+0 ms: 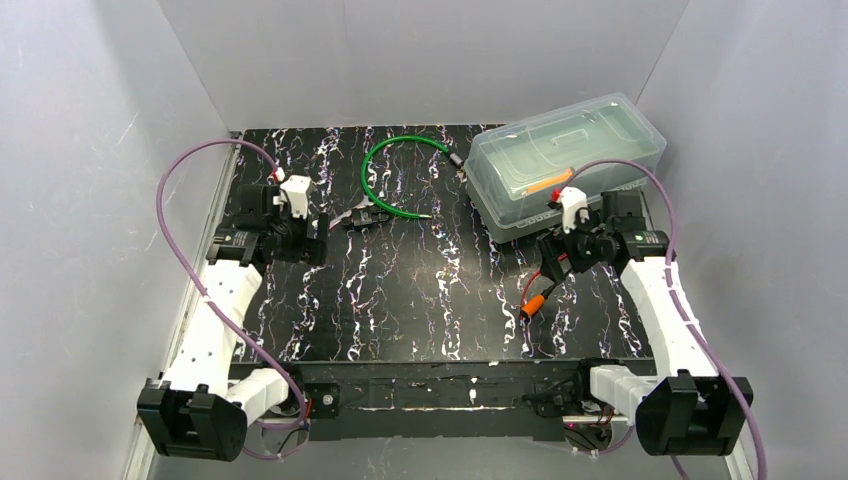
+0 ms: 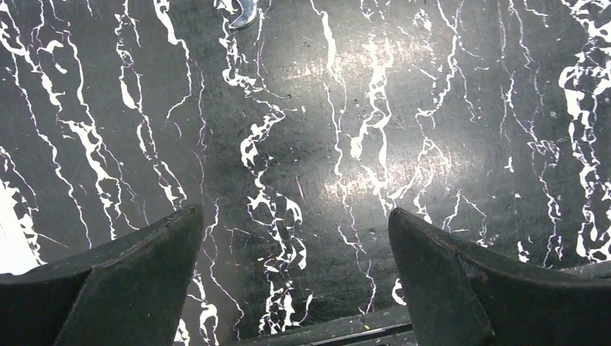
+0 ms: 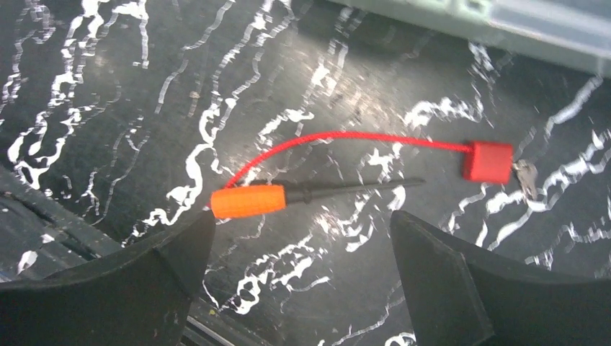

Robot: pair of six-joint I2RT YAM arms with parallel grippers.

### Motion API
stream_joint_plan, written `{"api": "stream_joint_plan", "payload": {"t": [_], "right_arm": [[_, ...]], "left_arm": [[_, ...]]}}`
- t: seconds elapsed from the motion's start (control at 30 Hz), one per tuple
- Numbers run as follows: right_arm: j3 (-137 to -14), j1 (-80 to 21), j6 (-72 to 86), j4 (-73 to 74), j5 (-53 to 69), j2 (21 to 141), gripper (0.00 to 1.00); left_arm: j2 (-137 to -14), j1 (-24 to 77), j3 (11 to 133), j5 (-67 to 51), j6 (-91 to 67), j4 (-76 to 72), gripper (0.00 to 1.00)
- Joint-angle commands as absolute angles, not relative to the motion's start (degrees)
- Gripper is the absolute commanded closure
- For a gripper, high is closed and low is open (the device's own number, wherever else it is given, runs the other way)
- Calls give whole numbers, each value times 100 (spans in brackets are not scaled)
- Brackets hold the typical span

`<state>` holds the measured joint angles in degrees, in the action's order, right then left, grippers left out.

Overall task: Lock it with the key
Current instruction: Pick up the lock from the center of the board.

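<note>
A green cable lock [image 1: 398, 172] lies looped at the back middle of the marbled table, its black lock body [image 1: 364, 218] at the back right end, by the box. In the right wrist view a small silver key [image 3: 527, 177] sits on a red lock [image 3: 488, 161]. The lock's red cord [image 3: 346, 138] ends by an orange-handled black screwdriver [image 3: 248, 201]. The orange handle [image 1: 533, 303] also shows in the top view. My right gripper [image 3: 299, 234] hovers open just short of the screwdriver. My left gripper [image 2: 292, 223] is open over bare table, left of the lock body, with nothing between its fingers.
A clear lidded plastic box [image 1: 565, 160] stands at the back right, close behind my right wrist; its edge [image 3: 504, 21] runs along the top of the right wrist view. Grey walls enclose the table on three sides. A metal rail [image 1: 450, 385] runs along the near edge.
</note>
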<state>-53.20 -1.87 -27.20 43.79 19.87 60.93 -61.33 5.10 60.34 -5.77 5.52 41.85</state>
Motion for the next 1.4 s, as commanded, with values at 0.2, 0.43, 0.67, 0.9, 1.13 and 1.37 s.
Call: {"api": "stream_joint_plan", "payload": {"t": [0.2,0.43,0.67,0.9,1.13,1.37], "right_arm": [[-5839,-2909,-2257,3814,1100,6719,0],[-6377,-3354,-2070,3163,647,7548,0],[-6764,-3389,-1888,2542,229,8266,0],[-6883,-3386,-1772,2256,110,8645,0],[-6972,-3390,-1717,2049,34,8892,0],[-7089,-3383,-1636,2027,83,9050,0]], "left_arm": [[-7447,544,6886,-318,109,3587,1],[-9214,828,8531,141,-568,3119,1],[-11141,1271,10236,575,-837,2761,10],[-12732,1326,11765,864,-1021,2549,24],[-13739,1347,12486,1383,-986,2650,33],[-14223,1352,12805,1448,-1000,3092,49]]}}
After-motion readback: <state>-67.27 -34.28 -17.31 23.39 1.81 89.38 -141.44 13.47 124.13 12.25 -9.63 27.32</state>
